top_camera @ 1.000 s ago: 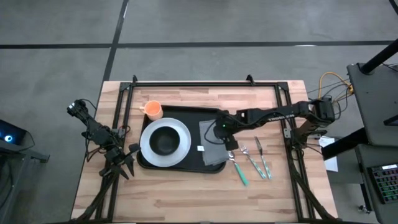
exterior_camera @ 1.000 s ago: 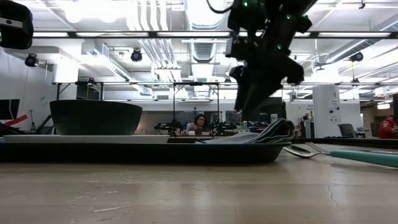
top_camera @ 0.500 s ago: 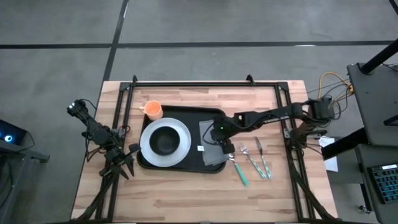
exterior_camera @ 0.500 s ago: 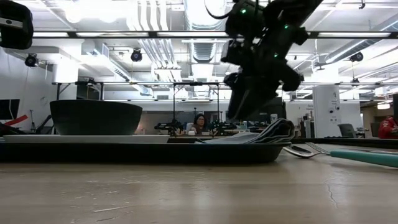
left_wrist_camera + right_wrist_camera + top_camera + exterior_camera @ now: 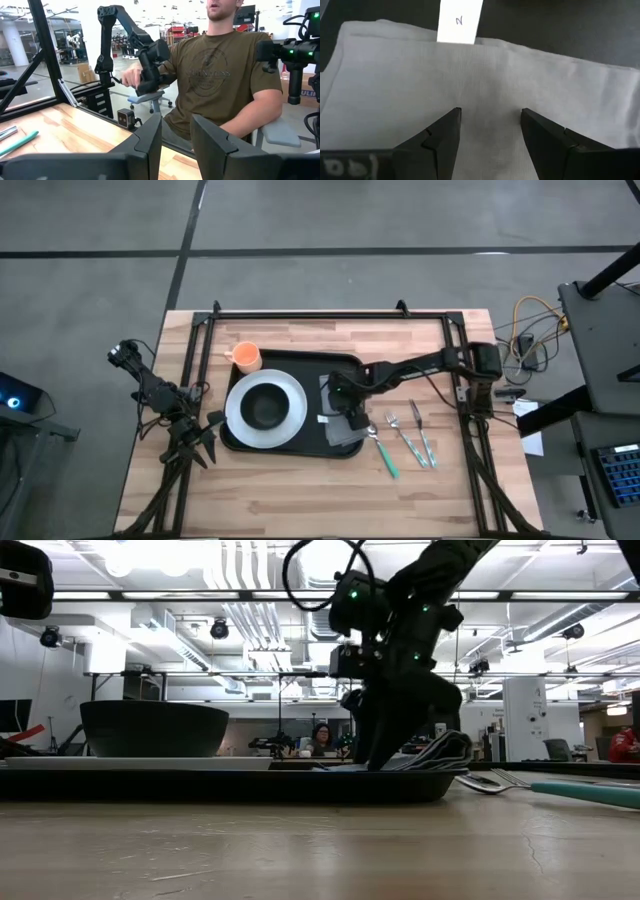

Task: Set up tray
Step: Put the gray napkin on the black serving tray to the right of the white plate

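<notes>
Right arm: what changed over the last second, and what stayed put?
The right end effector swung leftward over the tray and dropped onto the folded grey napkin, jaws open astride it, nothing gripped yet. The left end effector stayed parked at the table's left edge; plate, bowl, orange cup and cutlery are unmoved.

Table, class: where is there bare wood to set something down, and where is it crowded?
Free: the near strip below the tray, and the far strip behind the cup. Crowded: the tray's right, where the right gripper hangs open over the napkin, beside the cutlery.
</notes>
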Controlling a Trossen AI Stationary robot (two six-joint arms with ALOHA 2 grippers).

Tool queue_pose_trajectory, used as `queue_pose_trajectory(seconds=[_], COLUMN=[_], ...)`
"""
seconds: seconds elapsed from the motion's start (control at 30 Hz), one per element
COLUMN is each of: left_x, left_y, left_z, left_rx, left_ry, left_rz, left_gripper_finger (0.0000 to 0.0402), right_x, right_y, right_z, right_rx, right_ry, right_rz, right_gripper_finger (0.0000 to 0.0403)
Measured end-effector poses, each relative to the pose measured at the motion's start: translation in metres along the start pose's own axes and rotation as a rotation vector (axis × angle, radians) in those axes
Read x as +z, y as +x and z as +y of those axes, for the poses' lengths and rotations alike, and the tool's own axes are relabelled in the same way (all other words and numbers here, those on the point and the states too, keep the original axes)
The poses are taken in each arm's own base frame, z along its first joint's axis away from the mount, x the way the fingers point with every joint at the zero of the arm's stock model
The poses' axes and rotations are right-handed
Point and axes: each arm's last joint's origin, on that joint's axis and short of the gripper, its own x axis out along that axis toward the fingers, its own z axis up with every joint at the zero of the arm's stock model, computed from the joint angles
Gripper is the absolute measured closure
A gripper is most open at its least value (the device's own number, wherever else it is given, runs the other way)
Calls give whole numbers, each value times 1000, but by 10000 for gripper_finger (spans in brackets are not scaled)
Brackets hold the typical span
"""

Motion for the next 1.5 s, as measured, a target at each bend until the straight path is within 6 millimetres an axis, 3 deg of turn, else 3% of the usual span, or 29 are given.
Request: queue_pose_trajectory(seconds=[0.33,0.67,0.97,1.5], left_x=[-1,-1,-1,-1], left_y=[1,1,1,1], left_z=[0,0,0,0], left_rx=[0,-1,-1,-1], left_ry=[-2,-2,-3,-2], left_rz=[9,11,11,11], left_gripper_finger=[316,316,316,316], right_x=[9,22,20,30], right_y=[25,19,19,4], right_z=[-8,-14,-14,-15], right_rx=[37,6,2,8], right_ry=[54,313,442,328], right_rz=[54,44,61,55], right_gripper_finger=[209,209,209,209])
